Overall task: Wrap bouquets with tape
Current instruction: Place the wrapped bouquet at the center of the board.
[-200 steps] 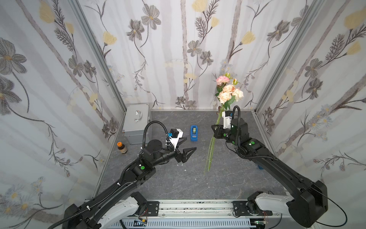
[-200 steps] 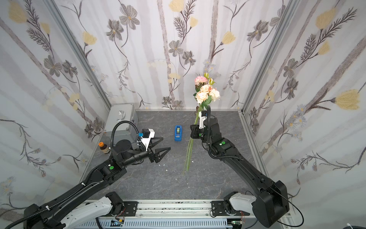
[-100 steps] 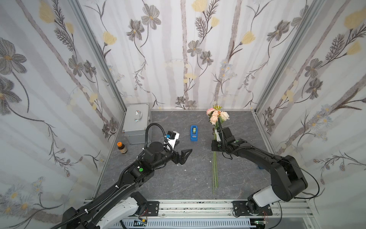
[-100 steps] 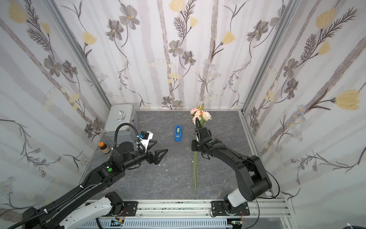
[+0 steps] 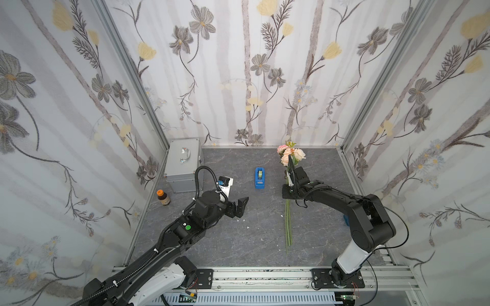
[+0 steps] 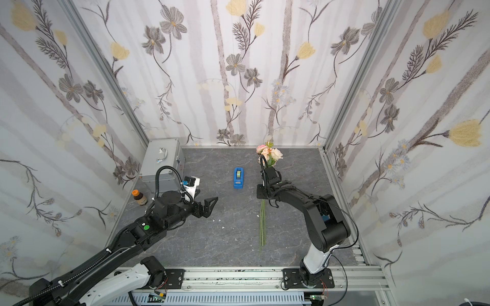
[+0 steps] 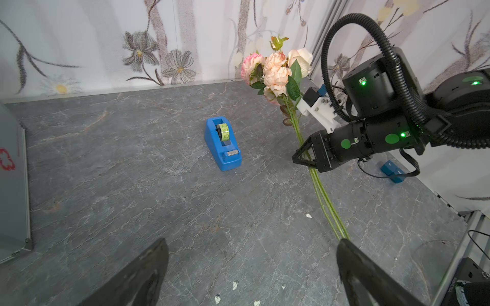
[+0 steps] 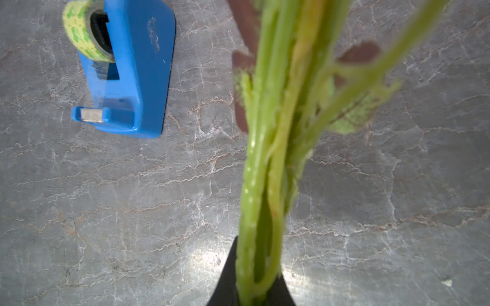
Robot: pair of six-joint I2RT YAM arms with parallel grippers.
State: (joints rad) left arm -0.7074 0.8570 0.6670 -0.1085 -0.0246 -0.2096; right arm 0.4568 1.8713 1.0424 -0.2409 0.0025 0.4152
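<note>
I saw right hand (image 7: pixel 301 159) pinching bouquet (image 7: pixel 275 74) stems, right of centre; tape (image 7: pixel 224 143) sat left of it, well apart. Left hand (image 7: pixel 252 243) stood spread, low in frame.

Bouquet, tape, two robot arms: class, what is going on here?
The right gripper is shut on the stems of the bouquet, holding it with the blooms tilted up. The left gripper hangs open and empty above the table, apart from everything. The tape sits in its blue dispenser between the two arms, with neither gripper touching it. Wrapping appears not to have begun.
</note>
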